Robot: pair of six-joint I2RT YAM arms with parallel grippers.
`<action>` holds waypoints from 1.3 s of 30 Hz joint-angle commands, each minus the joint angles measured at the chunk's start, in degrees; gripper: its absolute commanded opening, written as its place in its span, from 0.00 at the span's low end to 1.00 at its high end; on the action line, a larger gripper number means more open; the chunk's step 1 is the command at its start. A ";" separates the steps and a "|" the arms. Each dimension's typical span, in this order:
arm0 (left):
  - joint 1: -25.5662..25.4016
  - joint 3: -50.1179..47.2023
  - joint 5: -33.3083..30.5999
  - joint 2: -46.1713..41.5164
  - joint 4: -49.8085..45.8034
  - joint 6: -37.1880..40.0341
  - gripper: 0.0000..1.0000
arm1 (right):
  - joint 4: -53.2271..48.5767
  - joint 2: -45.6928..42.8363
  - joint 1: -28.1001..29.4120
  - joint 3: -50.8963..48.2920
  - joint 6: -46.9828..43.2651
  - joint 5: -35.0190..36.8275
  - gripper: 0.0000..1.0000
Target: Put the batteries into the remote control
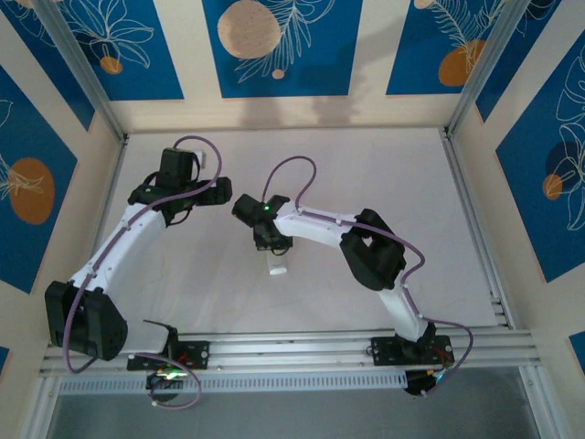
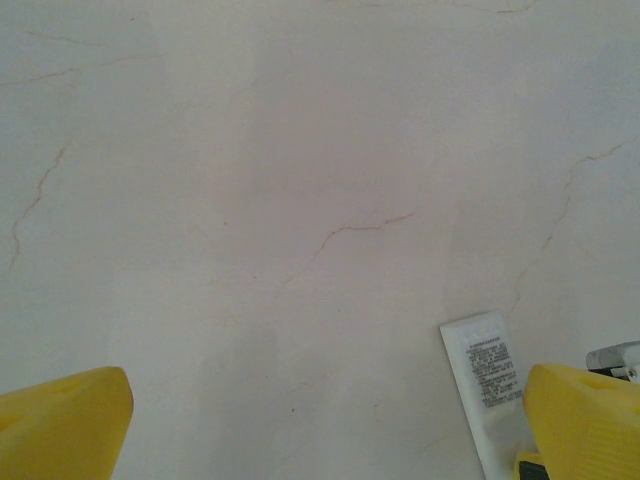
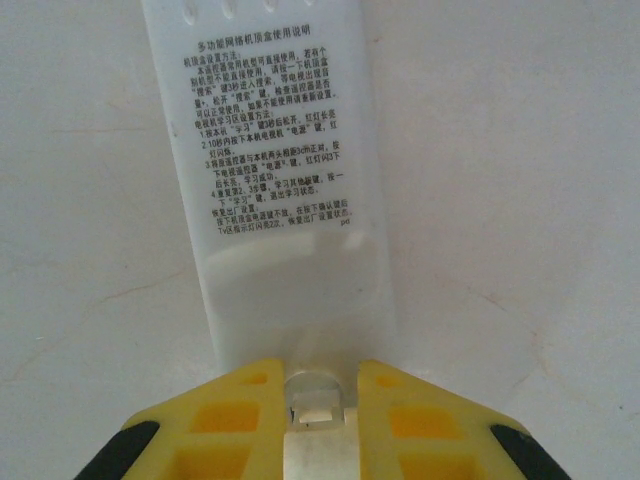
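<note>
The right end effector (image 3: 318,374) is poising at the near end of the remote control (image 3: 280,200), which is lying printed-label side up near the middle of the worktop (image 1: 393,183). Its yellow fingers (image 3: 240,400) are clenching close on a small metallic-ended piece that looks like a battery (image 3: 318,390). The left end effector (image 2: 330,410) is hanging released over bare worktop, its fingers spreading wide, with the remote control lying just beside the right-hand one.
</note>
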 commanded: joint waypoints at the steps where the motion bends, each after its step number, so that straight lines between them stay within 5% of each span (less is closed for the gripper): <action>1: 0.50 0.65 0.75 0.27 -0.39 -0.12 1.00 | -1.88 -0.59 0.34 -0.73 0.52 -0.91 0.17; 39: 0.49 0.69 0.88 0.41 -0.48 -0.11 1.00 | -5.57 0.27 1.84 0.58 0.71 -0.32 0.25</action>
